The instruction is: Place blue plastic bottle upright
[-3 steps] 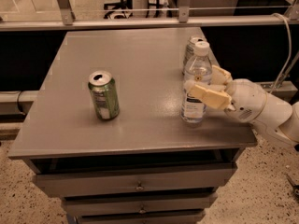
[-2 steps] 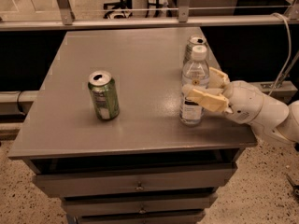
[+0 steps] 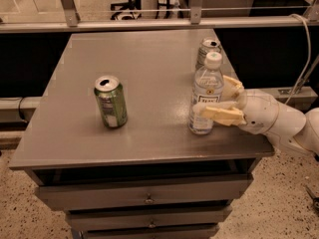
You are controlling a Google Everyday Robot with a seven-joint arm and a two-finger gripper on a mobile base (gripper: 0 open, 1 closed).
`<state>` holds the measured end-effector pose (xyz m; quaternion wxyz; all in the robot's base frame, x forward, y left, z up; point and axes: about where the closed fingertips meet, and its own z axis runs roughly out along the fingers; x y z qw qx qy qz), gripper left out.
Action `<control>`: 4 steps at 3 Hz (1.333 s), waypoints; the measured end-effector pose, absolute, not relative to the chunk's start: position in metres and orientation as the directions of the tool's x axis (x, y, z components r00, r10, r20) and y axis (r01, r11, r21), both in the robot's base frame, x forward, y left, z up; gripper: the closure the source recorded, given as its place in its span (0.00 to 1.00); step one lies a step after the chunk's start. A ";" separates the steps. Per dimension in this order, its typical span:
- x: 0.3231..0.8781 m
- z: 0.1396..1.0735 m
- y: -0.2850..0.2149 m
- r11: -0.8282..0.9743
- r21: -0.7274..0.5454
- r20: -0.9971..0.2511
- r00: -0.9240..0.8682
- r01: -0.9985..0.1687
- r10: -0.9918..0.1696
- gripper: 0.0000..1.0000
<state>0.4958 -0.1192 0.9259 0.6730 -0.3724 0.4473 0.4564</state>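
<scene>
Releasing the blue plastic bottle (image 3: 204, 91) low on its body, the gripper (image 3: 214, 102) has one finger across the front and the other behind it. The bottle stands upright with its white cap on, near the right edge of the table (image 3: 149, 143) and just in front of a silver-grey can (image 3: 207, 51). A green can (image 3: 110, 102), its top opened, stands well apart to the left. The arm (image 3: 279, 121) reaches in low from the right.

Colour key: the blue plastic bottle (image 3: 203, 101) has a clear, bluish-tinted body, a white cap and a pale label with dark print. The gripper (image 3: 219, 101), at the bottle's right side, is cream-yellow on a white arm (image 3: 279, 121). The left can (image 3: 110, 101) is green with a silver top, the rear can (image 3: 208, 50) silver-grey, the table (image 3: 139, 63) plain grey, and the floor (image 3: 20, 203) speckled.
</scene>
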 end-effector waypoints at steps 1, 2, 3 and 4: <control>0.492 0.923 -0.124 0.316 -0.091 -0.946 0.181 -0.944 0.269 0.00; 0.485 0.931 -0.140 0.341 -0.106 -0.954 0.192 -0.934 0.229 0.00; 0.472 0.957 -0.174 0.383 -0.145 -0.966 0.213 -0.912 0.143 0.00; 0.461 1.001 -0.210 0.437 -0.193 -0.979 0.204 -0.879 -0.022 0.00</control>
